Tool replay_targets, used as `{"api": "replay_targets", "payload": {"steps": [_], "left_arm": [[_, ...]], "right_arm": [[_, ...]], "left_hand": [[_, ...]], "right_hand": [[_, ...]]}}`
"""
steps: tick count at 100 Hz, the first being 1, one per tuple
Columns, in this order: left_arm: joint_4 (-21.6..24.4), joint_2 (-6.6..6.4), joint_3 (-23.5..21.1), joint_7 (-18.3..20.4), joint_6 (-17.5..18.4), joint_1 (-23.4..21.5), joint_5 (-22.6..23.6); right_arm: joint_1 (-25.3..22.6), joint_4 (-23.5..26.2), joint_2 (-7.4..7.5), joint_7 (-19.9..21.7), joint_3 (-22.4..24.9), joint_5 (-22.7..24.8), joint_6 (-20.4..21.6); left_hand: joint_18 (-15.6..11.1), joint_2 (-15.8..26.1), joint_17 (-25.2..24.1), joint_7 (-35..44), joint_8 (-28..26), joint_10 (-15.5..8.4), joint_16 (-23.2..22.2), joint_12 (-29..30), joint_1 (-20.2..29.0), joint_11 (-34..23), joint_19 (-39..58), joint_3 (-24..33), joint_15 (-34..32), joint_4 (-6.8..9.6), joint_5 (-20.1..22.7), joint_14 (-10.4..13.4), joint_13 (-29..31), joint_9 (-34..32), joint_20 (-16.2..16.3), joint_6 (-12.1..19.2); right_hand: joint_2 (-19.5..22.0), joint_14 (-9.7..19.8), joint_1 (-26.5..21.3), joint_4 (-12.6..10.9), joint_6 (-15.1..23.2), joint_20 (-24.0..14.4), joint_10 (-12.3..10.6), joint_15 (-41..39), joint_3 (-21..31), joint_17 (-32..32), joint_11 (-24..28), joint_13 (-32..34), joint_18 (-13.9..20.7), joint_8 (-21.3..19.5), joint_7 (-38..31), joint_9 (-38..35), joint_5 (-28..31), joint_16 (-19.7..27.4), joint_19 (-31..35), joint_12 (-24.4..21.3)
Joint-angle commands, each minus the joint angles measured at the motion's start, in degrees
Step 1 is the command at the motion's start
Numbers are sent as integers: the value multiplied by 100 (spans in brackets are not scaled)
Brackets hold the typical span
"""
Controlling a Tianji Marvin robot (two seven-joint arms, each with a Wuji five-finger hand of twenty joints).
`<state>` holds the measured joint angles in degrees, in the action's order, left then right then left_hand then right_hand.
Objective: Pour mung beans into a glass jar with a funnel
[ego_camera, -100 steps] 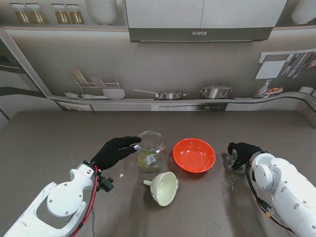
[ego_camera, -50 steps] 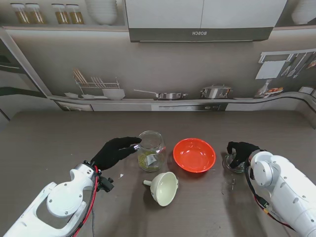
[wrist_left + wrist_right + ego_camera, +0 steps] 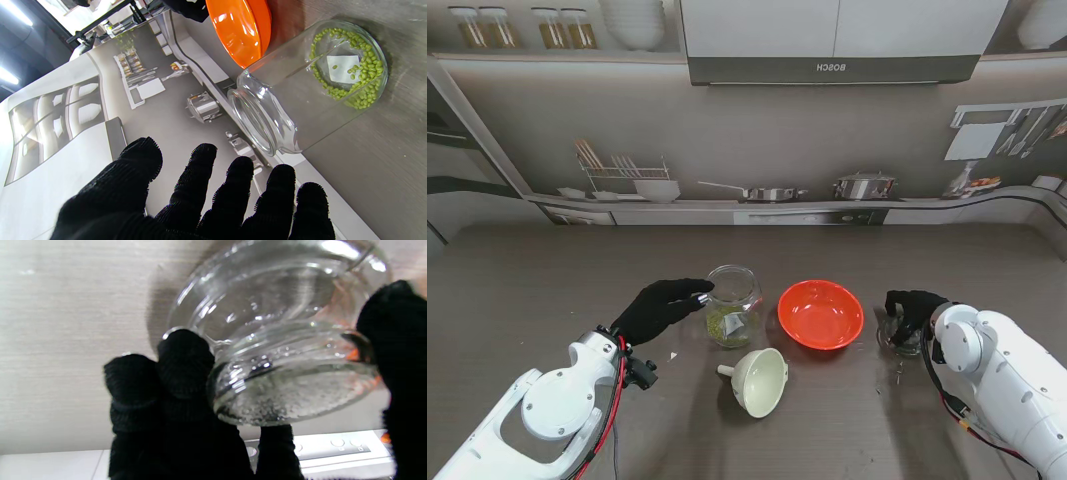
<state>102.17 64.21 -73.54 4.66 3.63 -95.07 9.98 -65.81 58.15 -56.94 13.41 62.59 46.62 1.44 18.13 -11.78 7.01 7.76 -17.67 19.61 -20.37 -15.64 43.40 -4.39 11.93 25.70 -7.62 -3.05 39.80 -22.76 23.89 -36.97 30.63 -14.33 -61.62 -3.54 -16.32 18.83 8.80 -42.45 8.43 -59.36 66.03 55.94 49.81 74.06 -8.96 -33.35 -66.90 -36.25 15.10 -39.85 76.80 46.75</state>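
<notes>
glass jar (image 3: 732, 305) just beside left robot hand (image 3: 661, 307), fingers spread

Clear glass jar (image 3: 733, 303), glossy orange bowl (image 3: 820, 313)

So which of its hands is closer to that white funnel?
The left hand. It hovers open beside the glass jar, just left of and beyond the funnel. The right hand is farther off, past the red bowl, closed on a small glass container.
</notes>
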Motion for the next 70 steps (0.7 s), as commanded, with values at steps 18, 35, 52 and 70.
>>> {"api": "replay_targets", "payload": {"steps": [18,35,52,70], "left_arm": [[2,2,6,136,-14,-1,-27],[3,2,6,140,-26,-2,-29],[8,3,0,135,-30,-8,-26],[10,1,-2,144,-41,-9,-32]], "right_arm": [[-148,-537,-30,390,-286,-158,60],[-101,-617,-27,431,-367,-233,99],[-134,-550,-16,492,-311,-209,133],[-174,-452,-21,445,-226,-146,167]], "left_hand": [[-12,-20,-3,21,-32,-28,-73,-16,-183,12,-104,31,-90,161,19,8,64,10,63,-36],[-9,-25,-9,25,-33,-14,-73,-15,-176,12,-106,35,-87,162,32,-13,59,11,62,-48],[-11,-22,-9,26,-34,-23,-72,-15,-179,12,-106,31,-85,162,33,-8,54,10,63,-48],[1,-22,-16,20,-32,-22,-73,-14,-179,12,-109,28,-86,162,17,-6,56,14,63,-47]], "right_hand": [[1344,976,-1920,-201,-281,102,-954,-200,1285,200,1596,170,207,634,-1457,-1128,1253,-335,121,582],[1551,1265,-2031,-158,-625,144,-859,-664,1230,238,1752,183,342,804,-1800,-1004,1268,-546,112,922],[1775,1702,-2089,-119,-1019,112,-892,-1531,1180,260,1961,199,687,651,-2000,-821,894,-964,200,1164],[1959,1863,-2142,-48,-1394,33,-934,-1953,1150,344,2175,209,815,132,-2010,-642,545,-1120,353,1290]]}}
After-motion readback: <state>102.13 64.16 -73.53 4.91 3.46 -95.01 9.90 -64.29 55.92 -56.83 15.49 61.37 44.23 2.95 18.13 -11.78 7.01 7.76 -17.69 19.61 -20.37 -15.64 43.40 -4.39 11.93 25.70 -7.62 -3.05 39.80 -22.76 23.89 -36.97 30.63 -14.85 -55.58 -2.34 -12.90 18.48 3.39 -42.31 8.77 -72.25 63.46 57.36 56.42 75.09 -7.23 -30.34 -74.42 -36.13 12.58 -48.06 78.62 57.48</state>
